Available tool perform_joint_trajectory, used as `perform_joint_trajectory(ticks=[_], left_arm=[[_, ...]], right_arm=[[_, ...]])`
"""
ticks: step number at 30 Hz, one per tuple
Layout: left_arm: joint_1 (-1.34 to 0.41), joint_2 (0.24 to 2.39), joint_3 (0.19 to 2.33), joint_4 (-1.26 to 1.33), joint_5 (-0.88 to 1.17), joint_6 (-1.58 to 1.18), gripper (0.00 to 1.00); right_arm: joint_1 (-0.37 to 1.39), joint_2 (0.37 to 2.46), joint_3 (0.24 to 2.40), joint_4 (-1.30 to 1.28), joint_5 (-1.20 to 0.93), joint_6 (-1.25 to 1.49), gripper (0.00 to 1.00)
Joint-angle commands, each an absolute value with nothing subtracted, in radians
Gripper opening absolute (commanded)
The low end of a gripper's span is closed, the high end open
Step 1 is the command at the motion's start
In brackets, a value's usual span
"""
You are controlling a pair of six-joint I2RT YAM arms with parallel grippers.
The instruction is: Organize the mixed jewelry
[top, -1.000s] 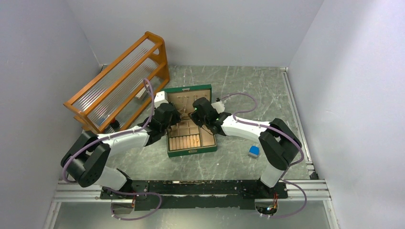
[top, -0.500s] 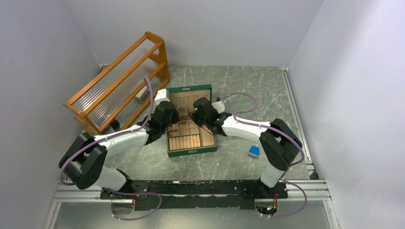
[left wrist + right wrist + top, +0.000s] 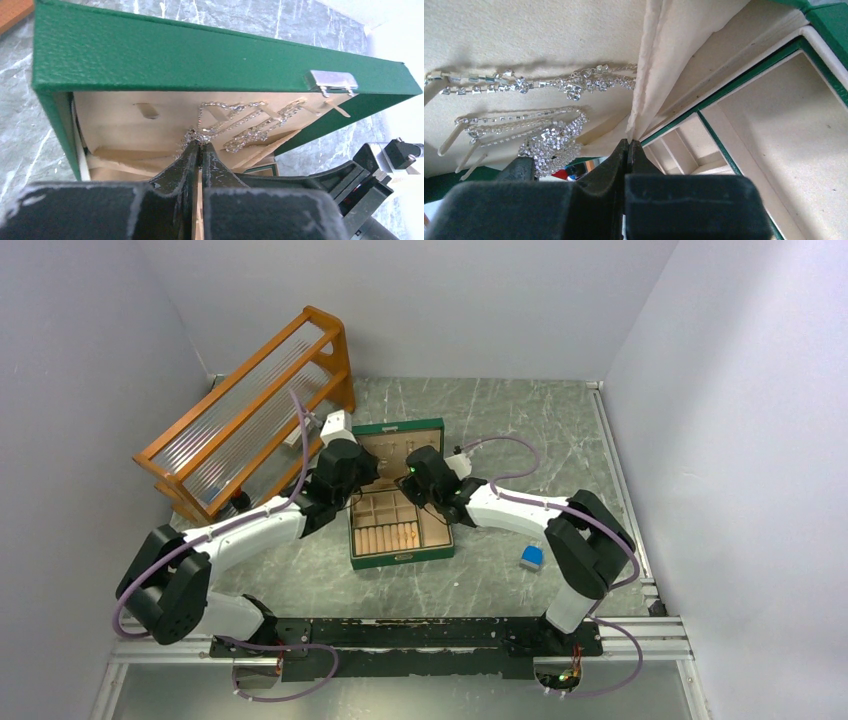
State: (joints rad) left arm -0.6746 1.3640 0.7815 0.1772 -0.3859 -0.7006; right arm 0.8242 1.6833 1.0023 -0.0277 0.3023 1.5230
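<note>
The green jewelry box (image 3: 401,552) stands open mid-table, lid upright. Sparkly silver chains (image 3: 250,122) hang on hooks inside the cream lid; they also show in the right wrist view (image 3: 549,82). My left gripper (image 3: 200,142) is shut, with a bunched end of one chain (image 3: 192,134) pinched at its tips against the lid lining. In the top view the left gripper (image 3: 364,477) is at the lid's left side. My right gripper (image 3: 629,142) is shut on the upper edge of the lid's cream fabric pocket flap (image 3: 651,65). In the top view the right gripper (image 3: 412,464) is at the lid's middle.
The box tray has cream compartments (image 3: 769,130) and a row of ring rolls (image 3: 388,537) at the front. A small blue block (image 3: 531,558) lies on the table to the right. A wooden rack (image 3: 250,410) stands at the back left.
My left arm has moved up and away from the box's left edge toward the lid. The right arm has stayed at the lid.
</note>
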Motion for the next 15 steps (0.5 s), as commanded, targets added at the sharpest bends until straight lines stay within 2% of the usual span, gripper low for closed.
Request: perform_joint_trajectory(ticks=[1,10,15], left_arm=[[-0.667,1.389,0.834,0.231,-0.375,-0.701,0.05],[-0.655,1.444,0.819,0.252,-0.371,-0.699,0.06],[-0.653,1.452,0.799,0.249,-0.374,-0.698,0.15]], right_arm=[[0.827,1.652,0.975,-0.077,0.313,1.511,0.0],[0.827,1.645,0.971,-0.069,0.305,1.509,0.0],[0.827,1.64,0.975,-0.064,0.307,1.498,0.0]])
